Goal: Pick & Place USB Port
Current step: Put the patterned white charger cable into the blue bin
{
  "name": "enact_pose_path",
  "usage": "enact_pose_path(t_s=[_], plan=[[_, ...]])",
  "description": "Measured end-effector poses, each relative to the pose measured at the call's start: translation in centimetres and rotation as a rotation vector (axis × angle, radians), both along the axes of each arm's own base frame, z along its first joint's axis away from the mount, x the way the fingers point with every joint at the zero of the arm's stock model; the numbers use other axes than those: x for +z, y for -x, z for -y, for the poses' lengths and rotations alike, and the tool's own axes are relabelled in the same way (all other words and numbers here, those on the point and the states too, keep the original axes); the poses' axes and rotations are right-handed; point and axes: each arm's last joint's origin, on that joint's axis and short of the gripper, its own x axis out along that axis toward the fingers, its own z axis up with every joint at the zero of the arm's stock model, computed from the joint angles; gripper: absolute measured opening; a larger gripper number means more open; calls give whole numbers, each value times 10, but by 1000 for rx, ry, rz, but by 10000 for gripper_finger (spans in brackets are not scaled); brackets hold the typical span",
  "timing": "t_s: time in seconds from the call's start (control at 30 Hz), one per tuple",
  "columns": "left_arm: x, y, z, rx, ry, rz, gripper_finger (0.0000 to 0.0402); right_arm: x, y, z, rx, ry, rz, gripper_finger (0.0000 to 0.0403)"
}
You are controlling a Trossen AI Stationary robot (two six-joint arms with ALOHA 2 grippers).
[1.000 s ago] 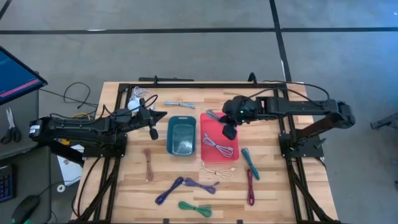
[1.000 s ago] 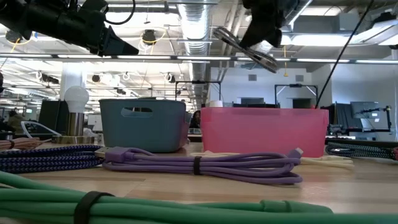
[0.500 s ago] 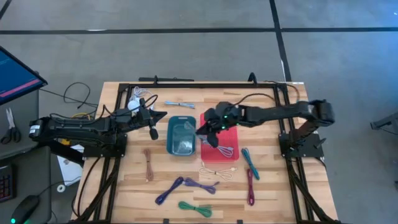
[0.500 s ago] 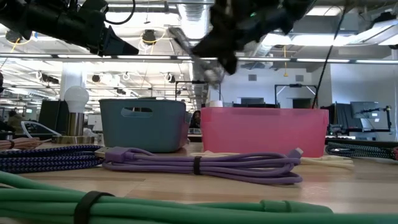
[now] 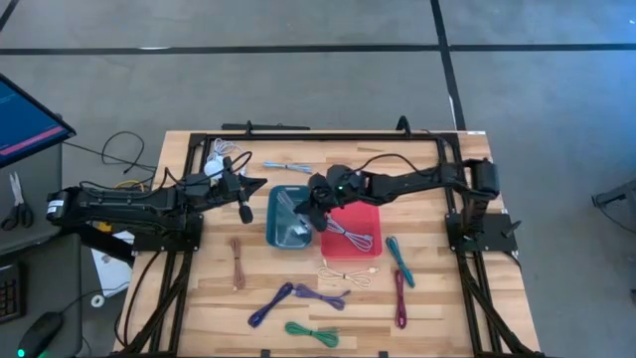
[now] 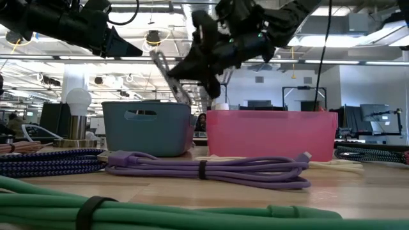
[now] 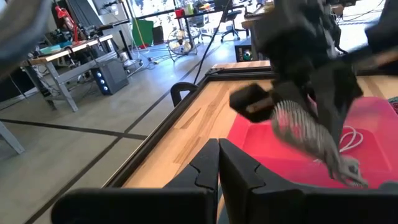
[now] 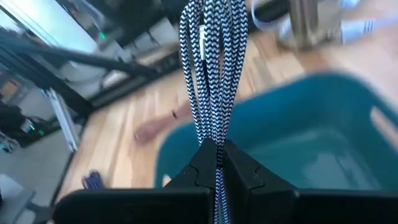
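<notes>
My right gripper (image 5: pixel 306 209) reaches in from the table's right and hangs over the teal bin (image 5: pixel 274 235), shut on a black-and-white braided USB cable bundle (image 8: pixel 211 68). In the low view the cable bundle (image 6: pixel 167 78) slants down through the gripper (image 6: pixel 203 69) toward the teal bin's rim (image 6: pixel 147 105). Right of the teal bin stands a red bin (image 5: pixel 370 213) with a pale coiled cable (image 5: pixel 350 237) lying on its floor. My left gripper (image 5: pixel 256 185) waits shut, level, left of the teal bin. My right gripper pinches the middle of the coiled bundle (image 8: pixel 212 134) between its two fingers (image 8: pixel 239 168). The fingers slant down from the table's right and cross the bundle. One part sticks up past the fingertips and the other hangs down below them, lifted clear above the teal bin.
Loose coiled cables lie on the wooden table: purple (image 5: pixel 298 295), green (image 5: pixel 311 331), teal (image 5: pixel 400 261), maroon (image 5: pixel 400 298), brown (image 5: pixel 237 262), white (image 5: pixel 348 273) in front, light blue (image 5: pixel 288 166) at the back. A bulb-topped stand (image 6: pixel 79 115) rises behind the teal bin.
My right gripper has carried the braided cable from over the red bin toward the table's left and downward, tipping its fingers down, and now hangs over the teal bin. The cable stays clamped and clear of both bins.
</notes>
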Motion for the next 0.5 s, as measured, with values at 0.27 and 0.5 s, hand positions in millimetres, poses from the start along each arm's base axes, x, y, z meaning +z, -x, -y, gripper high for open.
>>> enact_pose_path(t_s=[0.27, 0.5], plan=[[0, 0, 0, 0, 0, 0, 11, -12, -14, 4, -6, -11, -115, 0], [0, 0, 0, 0, 0, 1, 11, -15, -11, 10, -64, 4, -192, 0]])
